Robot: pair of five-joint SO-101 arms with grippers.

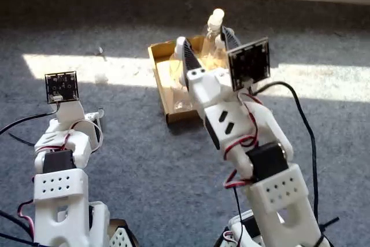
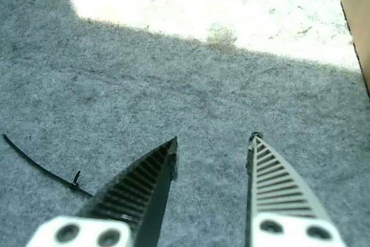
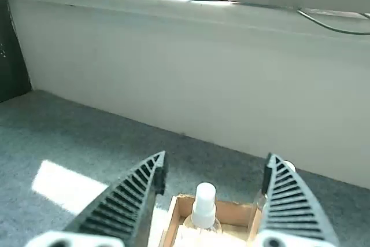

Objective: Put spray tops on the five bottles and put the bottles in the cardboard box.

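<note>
Currently the fingers of the right gripper (image 3: 216, 157) are spread wide apart w/ nothing between them. They hang well above the cardboard box (image 3: 173, 215), over its far end. Below the gap, inside the box, one bottle (image 3: 203, 209) stands upright w/ a white spray top (image 3: 205, 192) already on it. A second bottle (image 3: 288, 168), also w/ a white top, peeks out from behind one finger, at the same far end of the box.

The fingers of the left gripper (image 2: 214, 138) are open too and hold nothing. It is well apart from the box, over grey carpet (image 2: 202, 85). A black cable tie (image 2: 40, 169) lies on the side of this gripper away from the box.

Progress, as I judge it: prob. a late stage. At least 2 bottles are capped and standing in the box. In the high view more clear shapes (image 1: 180, 93) lie inside the box, but I cannot count them, so I cannot tell if all 5 are in. What is left, if anything, is the remaining bottles.

Counts: 2 arms, 2 grippers, 1 box, 1 cable tie, min. 2 bottles w/ tops.
</note>
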